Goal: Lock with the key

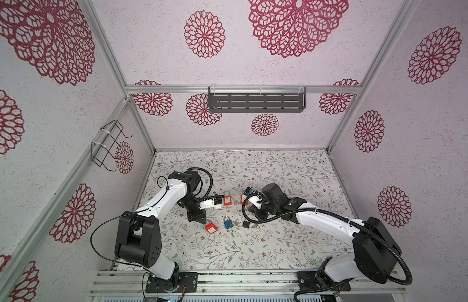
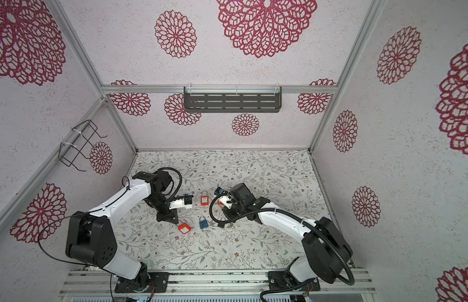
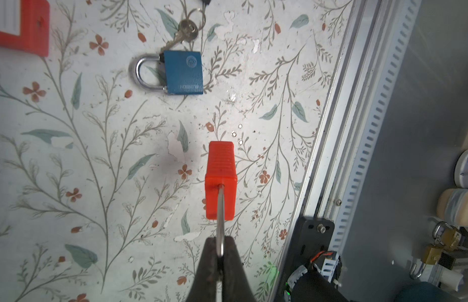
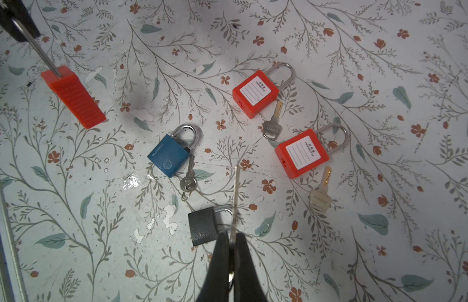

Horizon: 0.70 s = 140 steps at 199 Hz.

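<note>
— What's around the cell?
— I see white walls (image 1: 253,52) with red rosettes in a metal frame (image 1: 175,89). Dark slotted shelf (image 1: 256,102) on the far wall, wire rack (image 1: 110,146) on the left.
— And below?
— Scuffed leaf-print tabletop (image 1: 280,170), with a metal rail (image 1: 253,283) along my near edge. The light is even.

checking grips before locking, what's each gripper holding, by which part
The left gripper pinches a red padlock by its metal loop; the right gripper pinches a key by its head, blade out.

Orange padlock (image 3: 19,24) cut off at frame corner in left wrist view; in right wrist view black padlock (image 4: 202,226) w/ shackle partly behind right gripper (image 4: 232,236), key (image 4: 235,193) bow hidden betw. its fingers.
</note>
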{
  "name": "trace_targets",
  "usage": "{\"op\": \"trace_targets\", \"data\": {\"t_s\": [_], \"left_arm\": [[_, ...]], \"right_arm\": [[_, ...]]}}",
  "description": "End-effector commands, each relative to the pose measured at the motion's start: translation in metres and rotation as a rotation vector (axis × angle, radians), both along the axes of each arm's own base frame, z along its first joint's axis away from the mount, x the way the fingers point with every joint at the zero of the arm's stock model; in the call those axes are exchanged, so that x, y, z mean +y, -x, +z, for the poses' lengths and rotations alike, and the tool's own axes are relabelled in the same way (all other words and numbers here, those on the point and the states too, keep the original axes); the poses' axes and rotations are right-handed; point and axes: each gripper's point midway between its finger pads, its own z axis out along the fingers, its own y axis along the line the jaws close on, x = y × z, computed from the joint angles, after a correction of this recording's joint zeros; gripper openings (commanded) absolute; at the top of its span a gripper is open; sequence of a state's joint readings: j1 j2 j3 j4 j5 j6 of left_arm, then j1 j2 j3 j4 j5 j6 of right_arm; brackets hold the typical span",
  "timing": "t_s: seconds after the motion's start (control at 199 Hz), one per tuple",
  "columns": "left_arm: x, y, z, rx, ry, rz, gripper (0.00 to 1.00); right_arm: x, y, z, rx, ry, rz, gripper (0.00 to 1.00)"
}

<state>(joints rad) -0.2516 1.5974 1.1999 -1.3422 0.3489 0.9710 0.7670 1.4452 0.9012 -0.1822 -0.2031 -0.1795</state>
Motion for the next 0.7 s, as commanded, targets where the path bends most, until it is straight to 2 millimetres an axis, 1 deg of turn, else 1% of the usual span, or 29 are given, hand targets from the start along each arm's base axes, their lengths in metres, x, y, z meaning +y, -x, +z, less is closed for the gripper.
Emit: {"op": "trace_targets", "data": {"t_s": [0.0, 0.091, 0.251, 0.402, 0.473, 0.553, 0.608, 0.699], "left_arm": [[0.011, -0.001, -0.006, 0.008, -0.074, -0.017, 0.0], [0.014, -0.003, -0.013, 0.033, -0.102, -0.023, 0.0], [0.013, -0.009, -0.021, 0.077, -0.147, -0.05, 0.0], [0.014, -0.027, -0.025, 0.058, -0.192, -0.053, 0.0], [0.014, -0.034, -0.029, 0.045, -0.202, -0.057, 0.05], [0.012, -0.039, -0.033, 0.043, -0.195, -0.051, 0.08], [0.009, -0.044, -0.037, 0.037, -0.194, -0.049, 0.12], [0.008, -0.054, -0.042, 0.016, -0.208, -0.04, 0.14]], "right_arm": [[0.005, -0.005, 0.007, -0.015, -0.035, -0.03, 0.0], [0.005, -0.002, 0.004, 0.002, -0.04, -0.028, 0.0], [0.005, 0.001, 0.0, 0.015, -0.043, -0.018, 0.0], [0.007, 0.003, -0.002, 0.022, -0.047, -0.008, 0.0], [0.008, 0.003, -0.003, 0.031, -0.045, -0.003, 0.0], [0.009, 0.003, -0.005, 0.04, -0.039, -0.006, 0.0], [0.008, 0.002, -0.005, 0.044, -0.039, -0.012, 0.0], [0.009, 0.001, -0.005, 0.048, -0.046, -0.02, 0.0]]}}
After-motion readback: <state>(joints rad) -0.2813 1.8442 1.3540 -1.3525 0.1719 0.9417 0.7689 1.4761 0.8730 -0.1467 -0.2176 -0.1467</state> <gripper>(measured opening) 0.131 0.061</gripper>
